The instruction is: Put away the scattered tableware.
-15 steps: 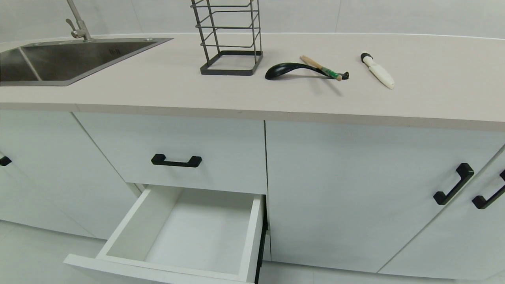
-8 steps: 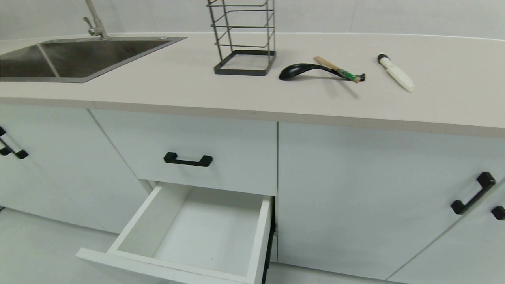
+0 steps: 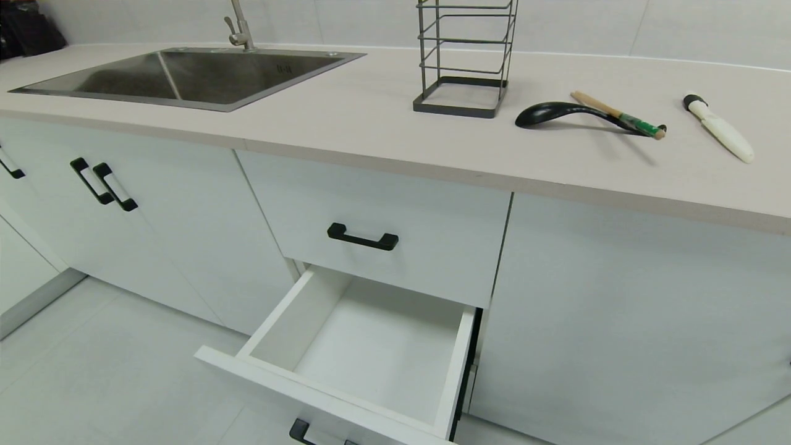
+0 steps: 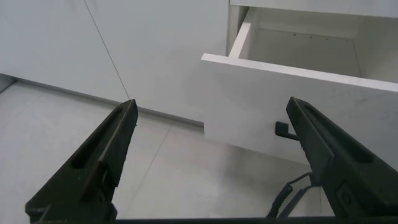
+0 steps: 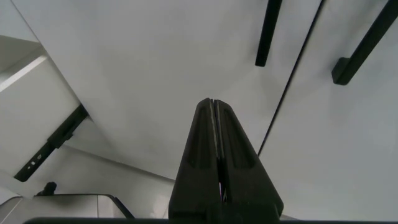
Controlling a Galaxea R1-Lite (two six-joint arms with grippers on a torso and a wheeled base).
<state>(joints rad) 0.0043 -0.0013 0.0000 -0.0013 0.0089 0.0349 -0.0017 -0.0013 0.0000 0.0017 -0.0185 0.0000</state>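
Kitchen interior. A steel sink [image 3: 247,71] with a faucet [image 3: 241,28] is set into the far left of a pale countertop [image 3: 371,123], which tops white base cabinets [image 3: 185,235] with black bar handles and one open drawer [image 3: 290,321]. A wire rack [image 3: 457,110] and a black ladle [image 3: 544,114] sit on the counter farther right, before a tiled wall [image 3: 680,25].

The pulled-out drawer [image 3: 281,321] is open from above, its rear under the closed drawer [image 3: 401,198]; the wire rack [image 3: 454,111] stands near the ladle [image 3: 537,115].
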